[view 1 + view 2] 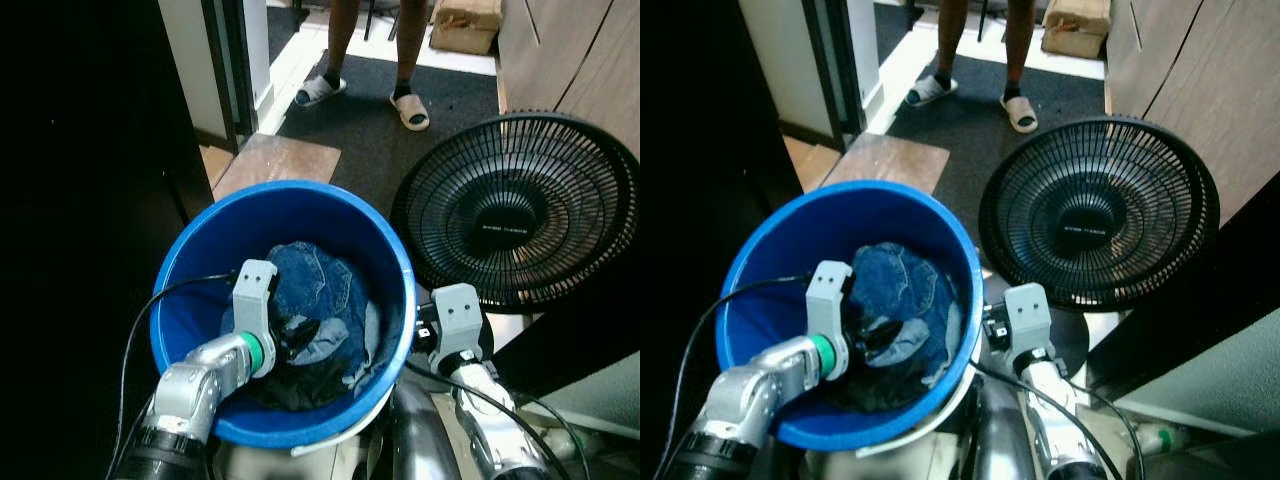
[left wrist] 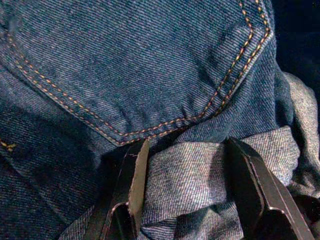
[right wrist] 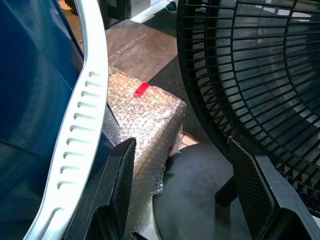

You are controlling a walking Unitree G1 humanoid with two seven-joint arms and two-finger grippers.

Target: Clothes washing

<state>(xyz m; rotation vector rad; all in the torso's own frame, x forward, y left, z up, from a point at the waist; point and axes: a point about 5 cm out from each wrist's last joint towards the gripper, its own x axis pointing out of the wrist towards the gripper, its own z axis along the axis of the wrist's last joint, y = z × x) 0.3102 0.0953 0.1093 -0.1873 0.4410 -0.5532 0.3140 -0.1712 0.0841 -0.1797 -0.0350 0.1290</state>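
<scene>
Jeans lie crumpled in a blue bucket, and the left gripper reaches down among them. Its two black fingers stand apart on either side of a paler, turned-out fold of denim, which sits between them but does not look pinched yet. Outward from there, dark blue cloth with orange stitching and a pocket corner spreads around the fold, over something black underneath. The right gripper hangs outside the bucket, beside its white handle, fingers wide and holding nothing, facing a black floor fan and a parcel in bubble wrap. A person's sandalled feet stand on the dark mat beyond.

This looks like the pick-up step: next the left fingers need to close on the fold and lift.
</scene>
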